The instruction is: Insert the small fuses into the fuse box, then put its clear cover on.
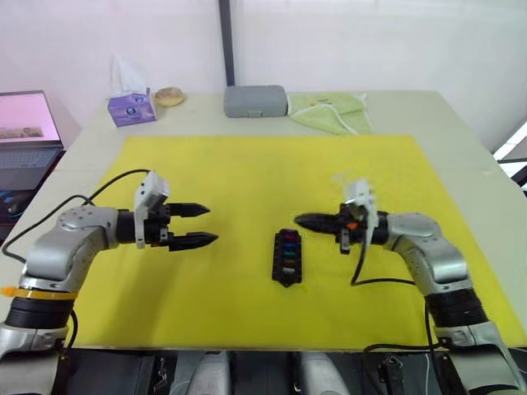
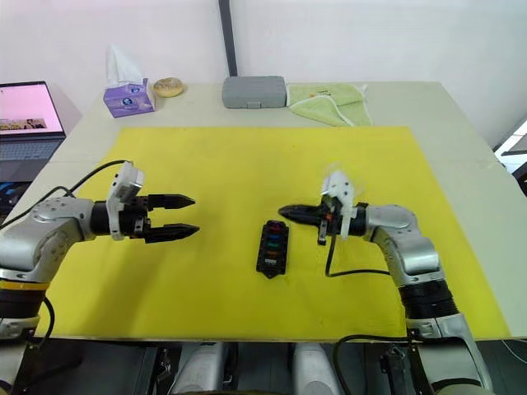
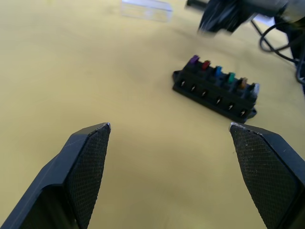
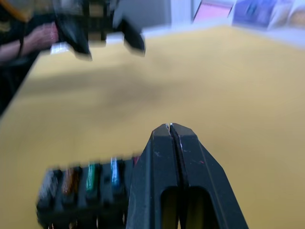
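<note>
The black fuse box (image 1: 287, 257) lies on the yellow mat (image 1: 247, 164), midway between my arms. Several small fuses (image 3: 218, 71) stand in its slots in a row: purple, red, blue, green, orange and grey. The clear cover (image 3: 145, 9) lies on the mat beyond the box, close to my right arm. My left gripper (image 1: 202, 225) hovers open to the left of the box, its textured pads (image 3: 90, 157) wide apart and empty. My right gripper (image 1: 300, 220) is shut just above and right of the box's far end, with nothing visible between its fingertips (image 4: 170, 128).
Along the table's far edge are a grey case (image 1: 255, 100), a green cloth (image 1: 329, 111), a purple tissue box (image 1: 132, 107) and a small round beige item (image 1: 170, 96). A laptop (image 1: 29, 132) stands off the table's left side. Cables trail from both wrists.
</note>
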